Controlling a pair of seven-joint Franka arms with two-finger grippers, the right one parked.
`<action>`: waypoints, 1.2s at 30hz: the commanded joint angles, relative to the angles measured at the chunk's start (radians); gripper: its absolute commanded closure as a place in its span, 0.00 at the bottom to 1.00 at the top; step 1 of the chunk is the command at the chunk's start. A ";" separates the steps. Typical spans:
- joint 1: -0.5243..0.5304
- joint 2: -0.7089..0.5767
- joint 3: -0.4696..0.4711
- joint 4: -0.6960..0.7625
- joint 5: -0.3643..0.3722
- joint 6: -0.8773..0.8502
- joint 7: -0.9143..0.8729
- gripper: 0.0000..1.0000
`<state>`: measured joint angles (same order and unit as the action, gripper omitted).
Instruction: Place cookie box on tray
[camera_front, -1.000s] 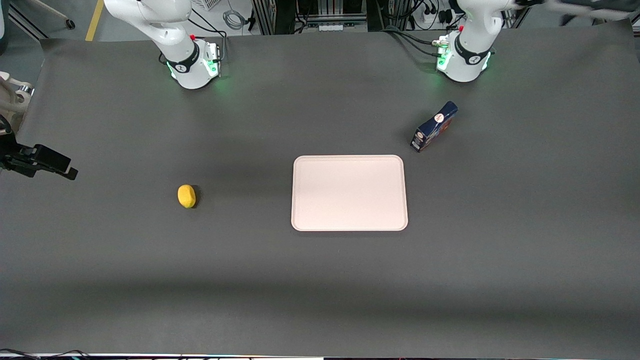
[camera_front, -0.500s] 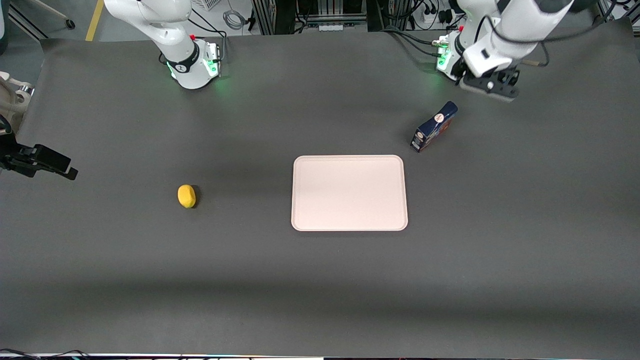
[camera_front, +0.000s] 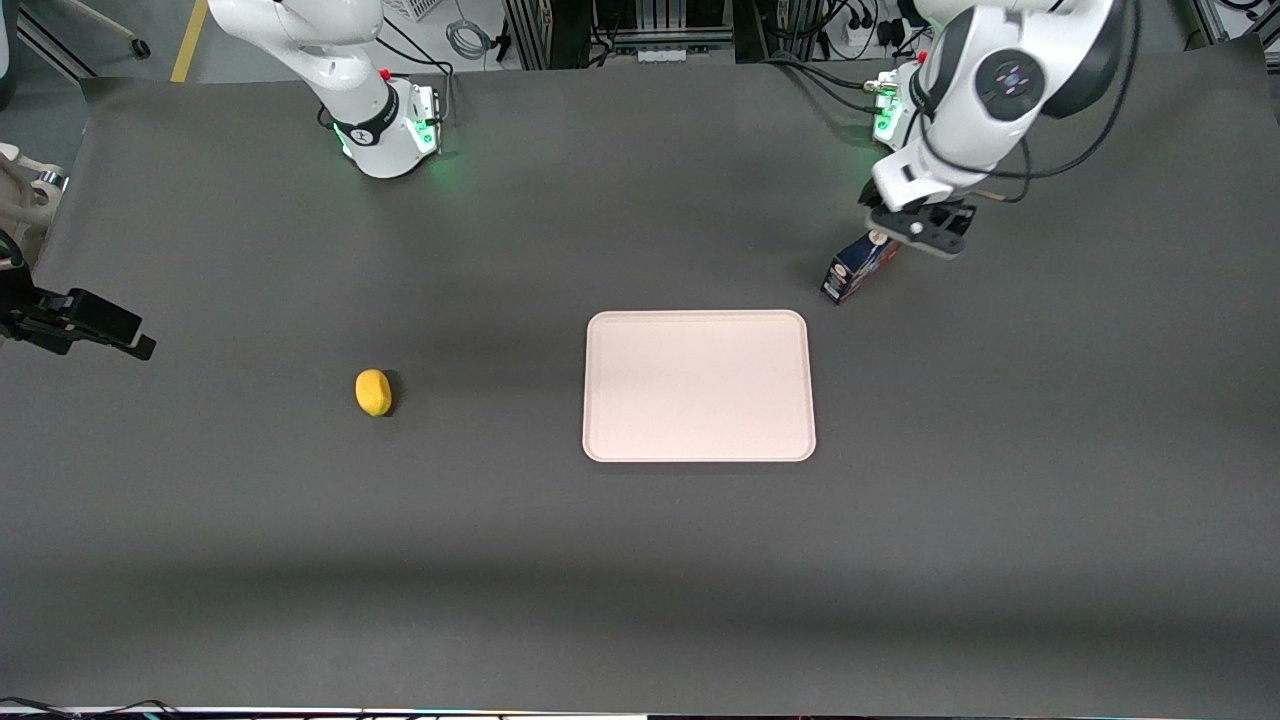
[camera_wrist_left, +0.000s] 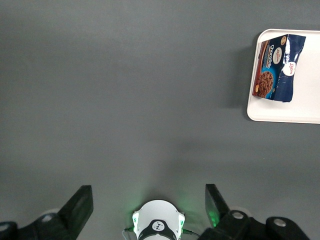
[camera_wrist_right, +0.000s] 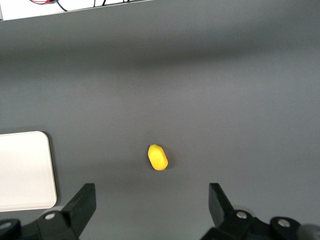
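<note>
The cookie box (camera_front: 853, 271), dark navy with a round white-and-red logo and cookie pictures, rests on the grey table just off the tray's corner, farther from the front camera than the tray and toward the working arm's end. The pale pinkish-cream tray (camera_front: 698, 385) lies flat mid-table with nothing on it. My left gripper (camera_front: 916, 232) hangs above the box's upper end and hides part of it. In the left wrist view the gripper (camera_wrist_left: 147, 204) is open and holds nothing. There the cookie box (camera_wrist_left: 278, 67) shows some way off, overlapping the tray (camera_wrist_left: 300, 109).
A small yellow lemon-like object (camera_front: 372, 392) lies toward the parked arm's end of the table, also seen as the lemon-like object (camera_wrist_right: 158, 157) in the right wrist view. The working arm's base (camera_front: 925, 125) stands close to the box, farther from the front camera.
The left arm has swung in from out of view and come down toward the table, ending above the cookie box. Box, tray and lemon have not moved.
</note>
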<state>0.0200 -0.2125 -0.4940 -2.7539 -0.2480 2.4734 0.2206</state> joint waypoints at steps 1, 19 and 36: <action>-0.008 0.056 -0.011 -0.047 -0.013 0.113 0.016 0.00; 0.006 0.061 0.012 -0.009 -0.014 0.081 0.006 0.88; 0.021 0.058 0.206 0.505 -0.002 -0.444 -0.139 0.87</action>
<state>0.0326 -0.1586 -0.3007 -2.4287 -0.2508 2.2008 0.1721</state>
